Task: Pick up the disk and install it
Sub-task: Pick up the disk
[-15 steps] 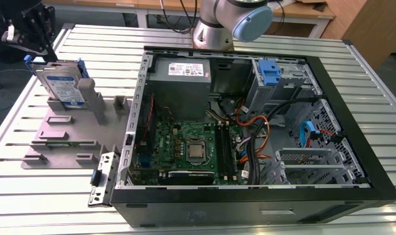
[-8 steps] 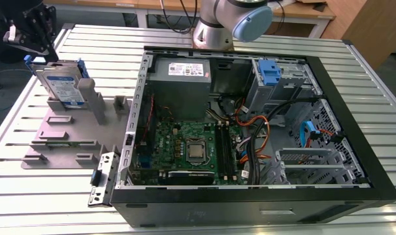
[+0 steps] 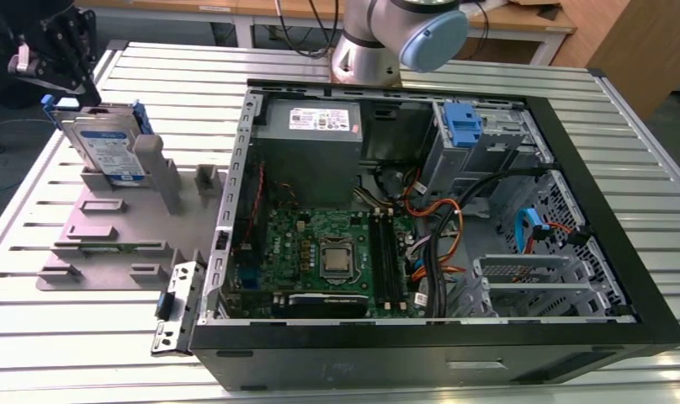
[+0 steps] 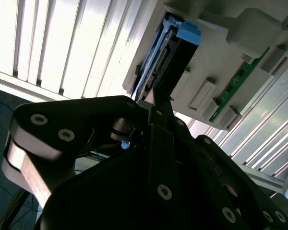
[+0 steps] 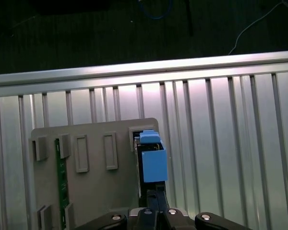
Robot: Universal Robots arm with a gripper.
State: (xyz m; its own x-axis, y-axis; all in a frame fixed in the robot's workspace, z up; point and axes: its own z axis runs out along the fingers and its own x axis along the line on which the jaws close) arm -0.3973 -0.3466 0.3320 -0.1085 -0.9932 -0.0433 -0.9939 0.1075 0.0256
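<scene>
The disk [image 3: 104, 147] stands on edge in a slot of the grey fixture plate [image 3: 104, 223], at the exterior view's left. It is silver with a white-and-blue label and blue rails. Its blue end tab [image 5: 153, 163] faces the first wrist view, and the tab [image 4: 187, 32] also appears in the second wrist view. My black gripper [image 3: 84, 94] hangs just above the disk's top edge. The fingers [image 5: 156, 196] look pressed together with nothing between them, in line with the disk's edge. My gripper [image 4: 159, 103] ends close to the disk's connector side.
An open computer case [image 3: 609, 328] lies at the exterior view's right, with a grey power supply [image 3: 317, 135], motherboard [image 3: 317, 252] and a blue bracket [image 3: 461, 124] in the drive bay. A green memory stick [image 3: 110, 246] sits in the fixture. The arm's base [image 3: 374, 42] stands behind the case.
</scene>
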